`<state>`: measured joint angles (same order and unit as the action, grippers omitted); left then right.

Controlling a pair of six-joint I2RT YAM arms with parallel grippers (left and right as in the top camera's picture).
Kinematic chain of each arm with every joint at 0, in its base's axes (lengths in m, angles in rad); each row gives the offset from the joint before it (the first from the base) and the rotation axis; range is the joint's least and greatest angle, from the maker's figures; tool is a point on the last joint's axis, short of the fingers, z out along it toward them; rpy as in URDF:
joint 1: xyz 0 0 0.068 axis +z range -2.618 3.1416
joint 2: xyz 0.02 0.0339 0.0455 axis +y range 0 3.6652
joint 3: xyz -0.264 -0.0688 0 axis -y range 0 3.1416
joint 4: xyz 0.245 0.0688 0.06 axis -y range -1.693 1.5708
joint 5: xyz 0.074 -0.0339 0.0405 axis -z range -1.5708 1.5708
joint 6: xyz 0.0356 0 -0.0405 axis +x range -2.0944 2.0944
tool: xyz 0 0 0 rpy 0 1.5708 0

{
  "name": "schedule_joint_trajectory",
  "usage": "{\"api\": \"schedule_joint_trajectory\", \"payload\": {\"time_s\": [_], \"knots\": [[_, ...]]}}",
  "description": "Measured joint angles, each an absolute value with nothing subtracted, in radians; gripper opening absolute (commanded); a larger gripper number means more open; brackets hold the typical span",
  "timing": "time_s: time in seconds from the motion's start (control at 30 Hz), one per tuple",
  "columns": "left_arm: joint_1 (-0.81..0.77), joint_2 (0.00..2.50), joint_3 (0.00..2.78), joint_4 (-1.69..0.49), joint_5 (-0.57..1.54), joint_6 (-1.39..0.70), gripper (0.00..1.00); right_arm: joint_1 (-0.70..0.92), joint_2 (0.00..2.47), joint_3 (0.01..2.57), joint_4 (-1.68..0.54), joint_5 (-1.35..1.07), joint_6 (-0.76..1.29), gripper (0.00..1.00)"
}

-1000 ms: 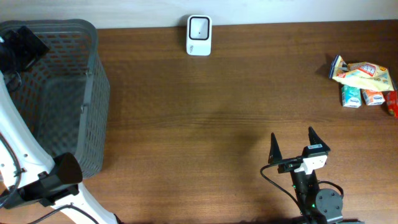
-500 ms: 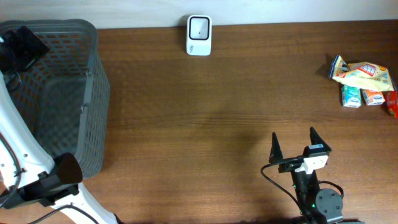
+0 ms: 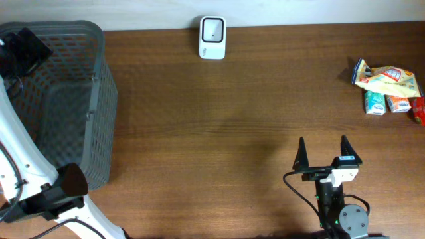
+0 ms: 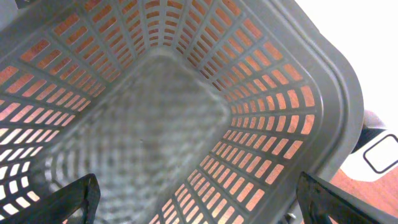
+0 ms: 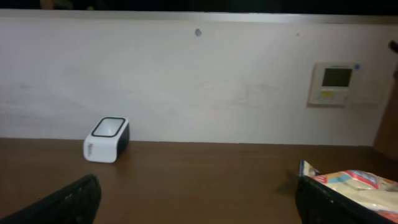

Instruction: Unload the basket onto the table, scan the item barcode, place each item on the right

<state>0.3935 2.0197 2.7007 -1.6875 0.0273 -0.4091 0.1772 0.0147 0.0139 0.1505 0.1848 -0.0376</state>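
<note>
The right gripper (image 3: pixel 324 147) has its jaws spread wide and holds nothing, well above bare wooden table (image 3: pixel 219 133) near the front edge, right of centre. The left gripper (image 4: pixel 196 186) is also spread and empty, hanging over the one grey mesh basket (image 3: pixel 99 99) at the left. The things to be scanned lie in a small heap at the far right, well apart from both grippers: one crinkly snack bag (image 3: pixel 386 78), two small cartons, one teal (image 3: pixel 374 103) and one orange (image 3: pixel 398 104), just beside it, and a red item (image 3: pixel 419 110) cut off by the frame (what kind cannot be told). The bag is probably light, soft and slippery, with contents that could crush, so a gentle pinch on a sealed edge seems safest. The cartons look stiff and light, best taken across their flat sides. One white barcode scanner (image 3: pixel 212 38) stands at the far edge, centre-left.
</note>
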Motion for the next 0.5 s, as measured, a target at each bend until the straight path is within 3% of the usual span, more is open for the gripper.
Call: {"api": "schedule_joint_trajectory", "payload": {"time_s": [0.5], "knots": [[0.393,2.02,2.701,-1.687,0.027,-0.409,0.99,0.099,0.012,0.013,-0.066,0.11,-0.04,0.99]]}}
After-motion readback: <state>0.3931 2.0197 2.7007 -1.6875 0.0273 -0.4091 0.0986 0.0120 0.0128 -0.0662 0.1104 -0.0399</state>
